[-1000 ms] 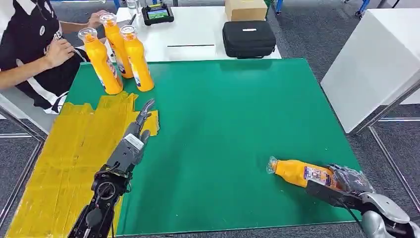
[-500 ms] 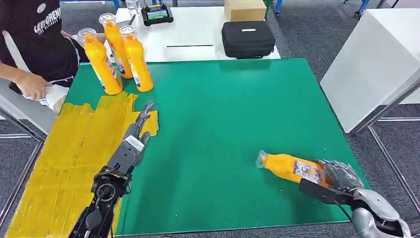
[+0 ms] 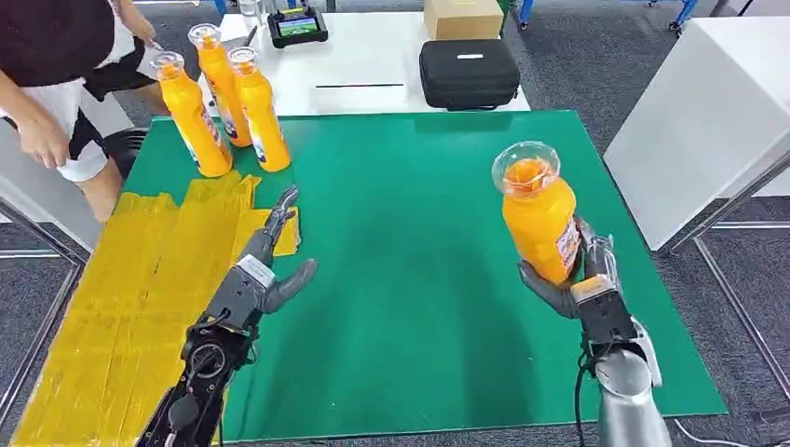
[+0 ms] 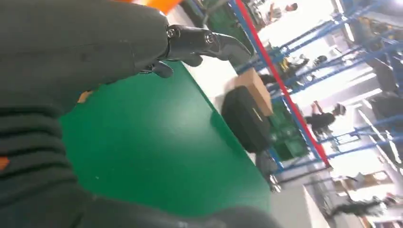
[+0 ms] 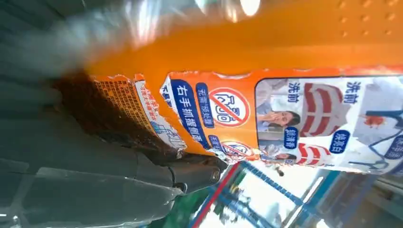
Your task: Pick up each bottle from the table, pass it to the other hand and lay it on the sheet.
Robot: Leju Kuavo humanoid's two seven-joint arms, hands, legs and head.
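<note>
At ten o'clock three upright orange bottles [image 3: 228, 107] are seen beside the yellow sheet [image 3: 130, 279]. The left hand [image 3: 264, 270] is held spread, empty. At three o'clock the held bottle [image 3: 540, 219] (full, rigid, probably slick) is gripped low by the right hand [image 3: 582, 279]; mid-body suits the handover.

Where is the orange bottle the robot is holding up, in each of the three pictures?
Head view: the held bottle stands upright in the right hand, right of centre, above the green mat.
Left wrist view: not in it; the left hand hangs over the mat.
Right wrist view: its orange side and label lie close along the top.
Shared landmark: the green mat, seen in head and left wrist views.
</note>
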